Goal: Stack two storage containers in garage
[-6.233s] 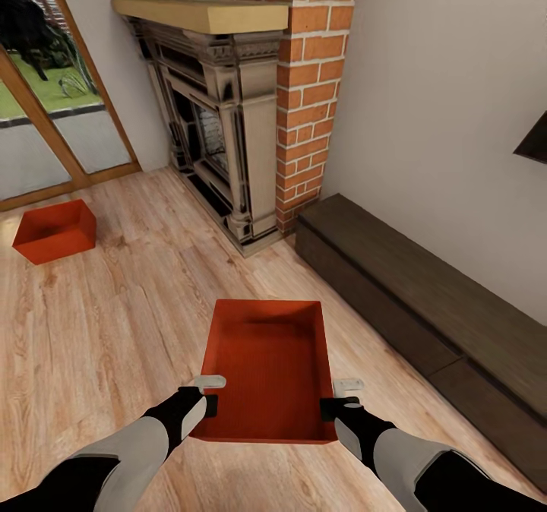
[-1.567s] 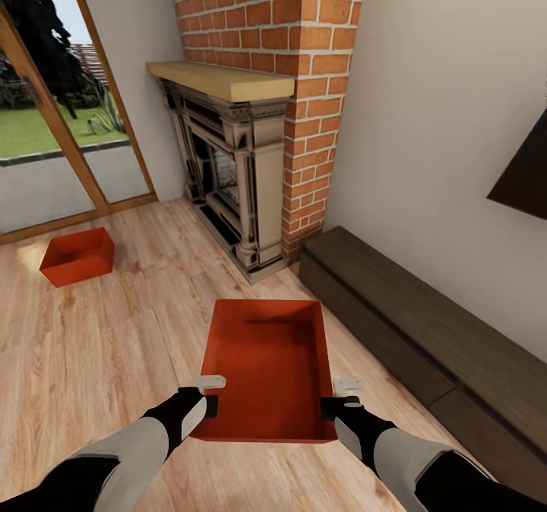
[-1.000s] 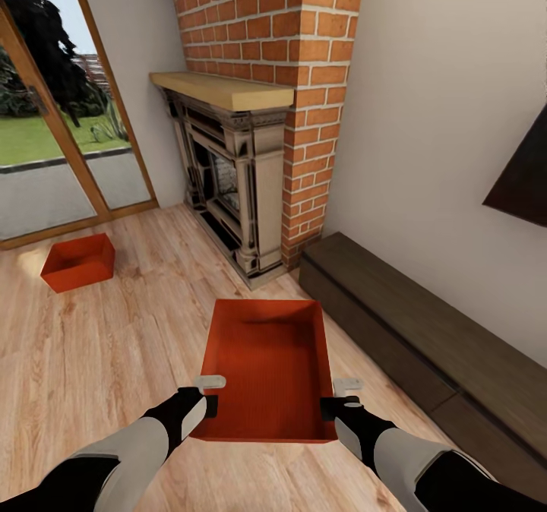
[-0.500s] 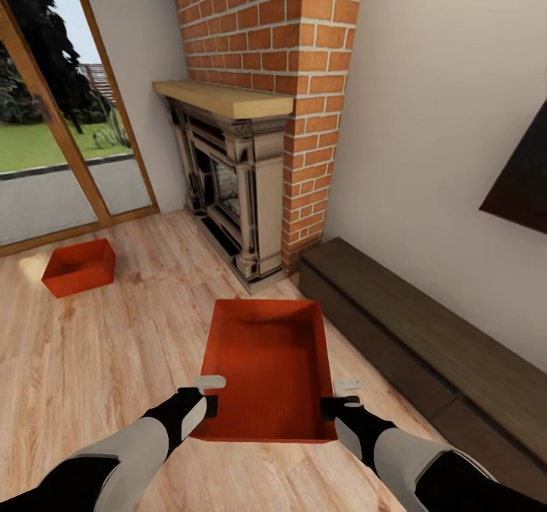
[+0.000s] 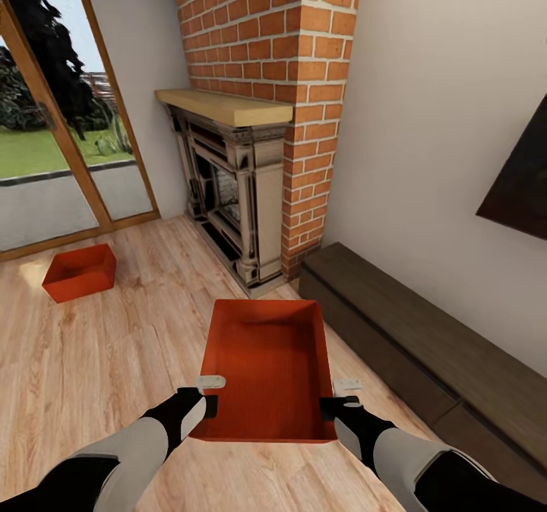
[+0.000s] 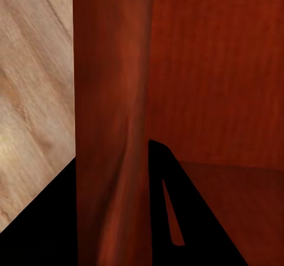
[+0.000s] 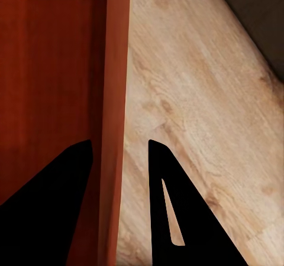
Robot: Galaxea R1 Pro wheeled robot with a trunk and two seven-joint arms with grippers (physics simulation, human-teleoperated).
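Both grippers, left gripper (image 5: 210, 392) and right gripper (image 5: 339, 395), stay clamped on the bin (image 5: 266, 360) walls; the view has risen as the carry begins.

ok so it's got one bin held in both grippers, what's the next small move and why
Probably turn the base away from the fireplace and head out of the living room. The held container has its side walls pinched by the left gripper and right gripper, so the grasp looks settled. The other container sits on the wood floor by the glass door, for a later trip.
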